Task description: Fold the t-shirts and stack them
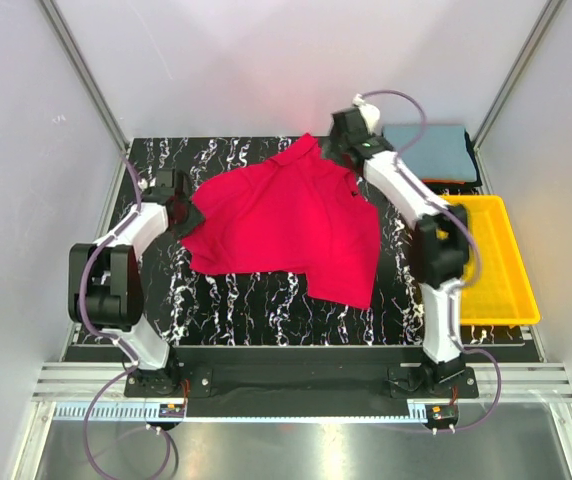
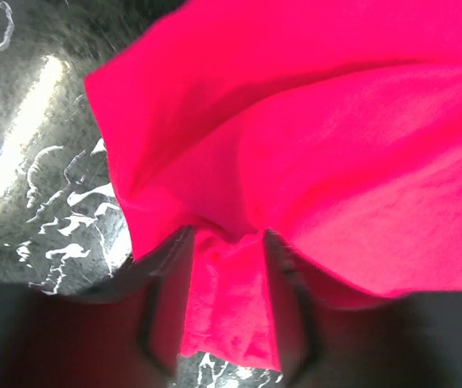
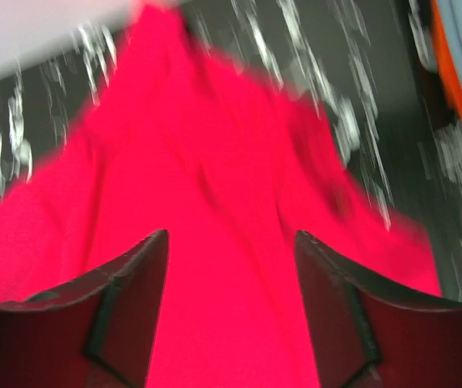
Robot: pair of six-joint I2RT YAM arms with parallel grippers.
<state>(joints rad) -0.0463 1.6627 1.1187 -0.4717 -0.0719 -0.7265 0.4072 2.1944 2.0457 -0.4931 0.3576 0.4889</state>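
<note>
You are facing a soft, limp crimson cloth t-shirt (image 1: 286,225), left gripper (image 2: 228,242) and right gripper (image 3: 231,242) both standing open, so pinching 2 hem corners is looking safest.

The bright red short-sleeved t-shirt (image 1: 286,225) is soft matt cloth, faintly textured up close and lying in loose folds and creases. Under it, the black tabletop (image 1: 256,305) with white marble veining is smooth and glossy, and it throws back a bright glare in the left wrist view. The yellow rectangular tray (image 1: 511,300) is smooth plastic with a slight sheen. The folded grey-blue t-shirt (image 1: 431,150) is matt cloth. The left claw (image 2: 227,311) and right claw (image 3: 231,267) have dark, matt, plastic-looking fingers. The white arm casings (image 1: 396,180) look smooth and hard. The silver rails (image 1: 296,380) are ribbed metal.
</note>
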